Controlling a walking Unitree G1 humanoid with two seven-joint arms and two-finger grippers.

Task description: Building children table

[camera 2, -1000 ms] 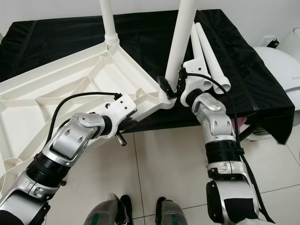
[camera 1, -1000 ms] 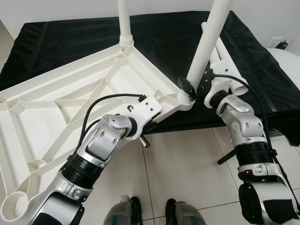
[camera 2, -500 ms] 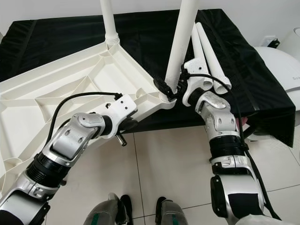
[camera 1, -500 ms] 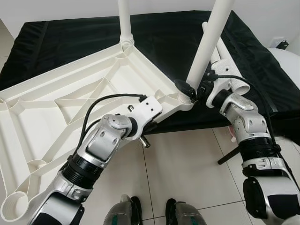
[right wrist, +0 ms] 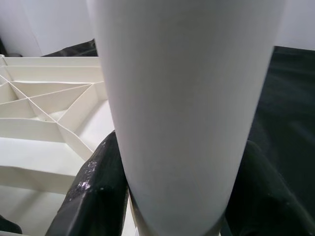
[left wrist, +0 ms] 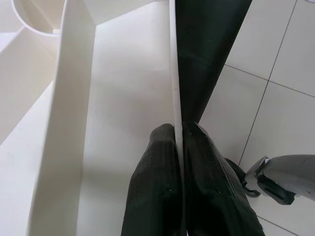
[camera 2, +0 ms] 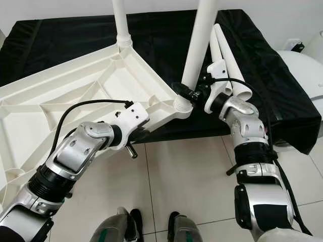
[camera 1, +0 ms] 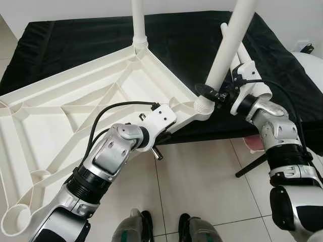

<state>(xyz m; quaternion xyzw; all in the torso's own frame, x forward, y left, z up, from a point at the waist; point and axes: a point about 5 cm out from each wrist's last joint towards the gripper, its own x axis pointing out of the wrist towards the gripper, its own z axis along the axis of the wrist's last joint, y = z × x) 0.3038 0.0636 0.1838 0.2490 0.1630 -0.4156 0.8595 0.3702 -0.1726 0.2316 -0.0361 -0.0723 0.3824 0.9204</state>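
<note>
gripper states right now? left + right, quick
Left gripper: shut on the rim of the upturned white tabletop.
Right gripper: shut on the white table leg, just above its corner socket.

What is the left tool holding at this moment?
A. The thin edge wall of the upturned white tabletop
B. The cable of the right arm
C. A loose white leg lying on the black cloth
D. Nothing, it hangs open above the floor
A: in the left wrist view the two black fingers are pinched on either side of the thin rim of the white tabletop, so the left tool grips its edge.
</note>
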